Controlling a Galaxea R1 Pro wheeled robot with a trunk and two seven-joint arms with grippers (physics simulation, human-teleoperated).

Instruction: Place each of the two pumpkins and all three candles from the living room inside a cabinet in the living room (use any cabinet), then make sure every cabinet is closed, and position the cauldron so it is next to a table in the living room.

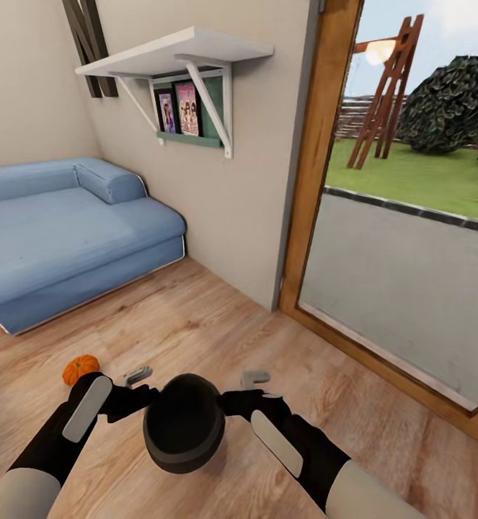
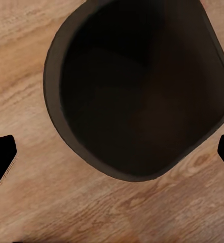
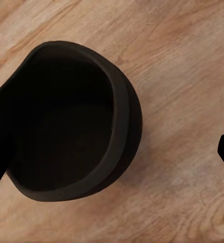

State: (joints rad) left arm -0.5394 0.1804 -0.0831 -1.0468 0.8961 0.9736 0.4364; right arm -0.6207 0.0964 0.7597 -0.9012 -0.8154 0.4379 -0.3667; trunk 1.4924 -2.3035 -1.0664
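The black cauldron (image 1: 184,425) hangs or stands between my two arms over the wooden floor, mouth up; I cannot tell whether it touches the floor. My left gripper (image 1: 139,386) sits at its left rim and my right gripper (image 1: 247,389) at its right rim. In the left wrist view the cauldron's (image 2: 142,91) dark inside lies ahead of the left gripper (image 2: 112,152), whose fingertips stand wide apart, open. In the right wrist view the right gripper (image 3: 112,152) is open too, one finger merging with the cauldron's (image 3: 71,126) dark wall. One small orange pumpkin (image 1: 80,369) lies on the floor by my left arm.
A blue sofa (image 1: 58,238) fills the left. A white wall shelf (image 1: 174,58) with picture frames hangs above it. A large wood-framed glass door (image 1: 318,166) to the garden takes up the right. Wooden floor (image 1: 217,324) lies ahead.
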